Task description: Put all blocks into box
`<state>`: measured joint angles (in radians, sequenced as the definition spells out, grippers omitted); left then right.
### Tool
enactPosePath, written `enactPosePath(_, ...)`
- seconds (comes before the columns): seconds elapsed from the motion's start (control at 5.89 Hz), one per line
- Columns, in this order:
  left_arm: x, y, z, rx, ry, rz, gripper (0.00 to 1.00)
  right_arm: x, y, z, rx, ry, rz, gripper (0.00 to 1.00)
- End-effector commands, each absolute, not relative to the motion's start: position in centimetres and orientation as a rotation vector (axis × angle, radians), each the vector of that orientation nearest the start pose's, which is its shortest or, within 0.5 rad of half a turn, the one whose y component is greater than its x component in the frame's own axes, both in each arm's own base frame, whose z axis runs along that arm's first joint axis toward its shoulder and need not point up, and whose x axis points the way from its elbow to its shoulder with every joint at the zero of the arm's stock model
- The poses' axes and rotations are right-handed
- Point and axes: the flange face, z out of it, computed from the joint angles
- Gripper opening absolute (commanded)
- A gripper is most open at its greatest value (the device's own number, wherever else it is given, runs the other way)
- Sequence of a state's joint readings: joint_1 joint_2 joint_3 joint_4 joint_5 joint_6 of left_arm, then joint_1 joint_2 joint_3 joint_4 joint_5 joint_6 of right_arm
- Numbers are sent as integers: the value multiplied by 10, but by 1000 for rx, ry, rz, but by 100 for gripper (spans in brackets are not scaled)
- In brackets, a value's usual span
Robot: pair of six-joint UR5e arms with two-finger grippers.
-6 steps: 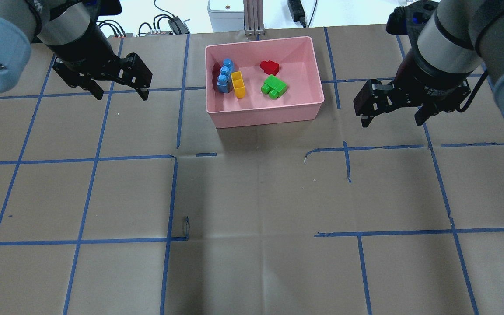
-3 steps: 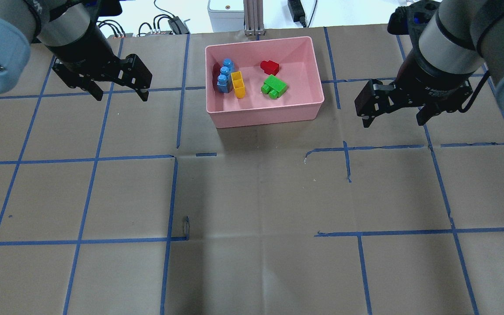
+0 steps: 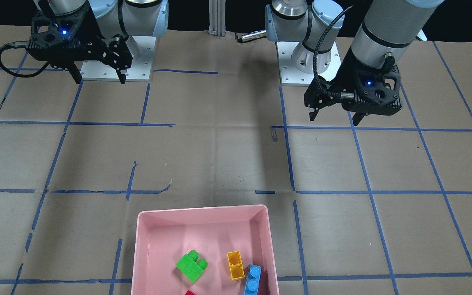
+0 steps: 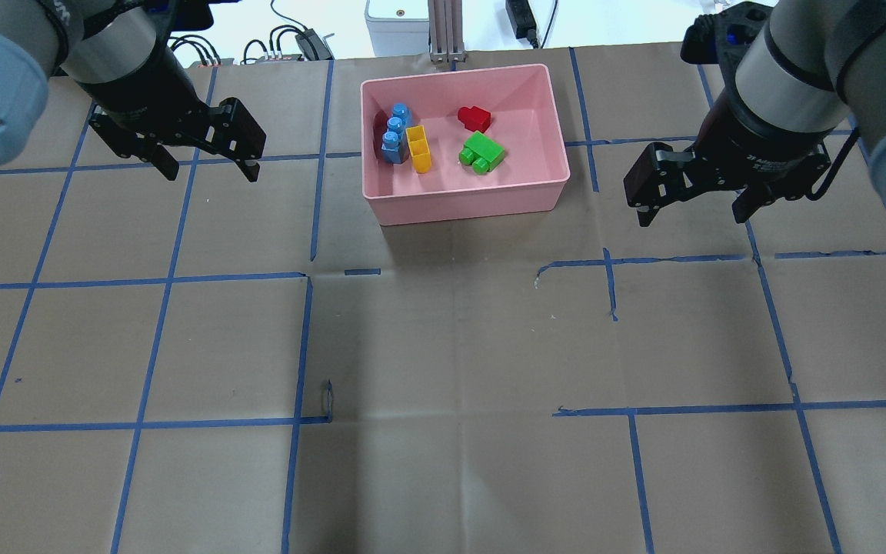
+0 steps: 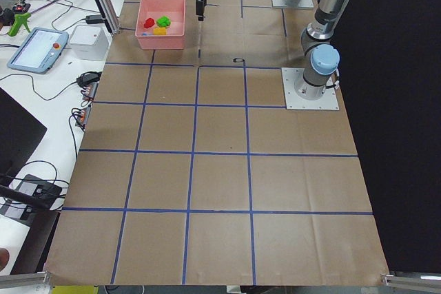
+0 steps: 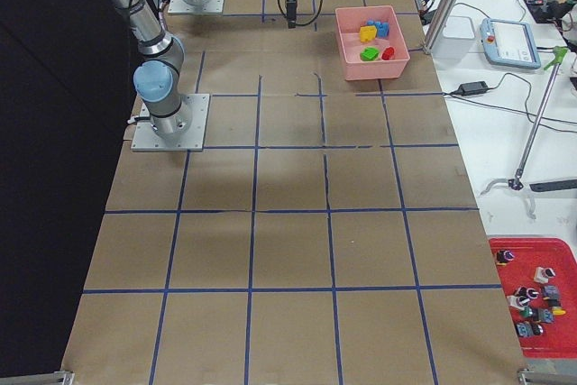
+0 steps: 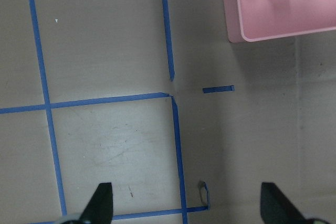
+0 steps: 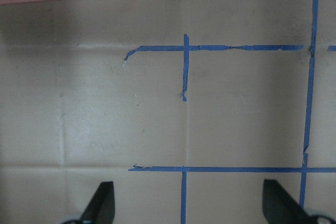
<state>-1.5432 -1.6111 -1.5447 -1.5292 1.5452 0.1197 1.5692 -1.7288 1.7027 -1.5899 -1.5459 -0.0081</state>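
My overhead cam looks fwd & steeply down on the table (image 4: 443,346) w/ the box (image 4: 466,204) near its top edge; the front cam faces it from across, bases (image 3: 141,61) at top, so the same box is cut off at the bottom. The 2 side cams sit high & far back at either table end, box small near the top in both. Each wrist cam points straight down, high over the table, catching just a box corner.
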Motion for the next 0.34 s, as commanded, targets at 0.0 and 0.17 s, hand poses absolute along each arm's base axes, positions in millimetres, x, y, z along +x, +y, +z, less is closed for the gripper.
enactPosePath(0.0, -122, -517, 482, 148, 3161, -37, 99, 135, -428, 497, -13, 3117, -62, 100)
enactPosePath(0.17, -121, -518, 479, 148, 3161, -27, 99, 135, -428, 498, -13, 3117, -65, 100)
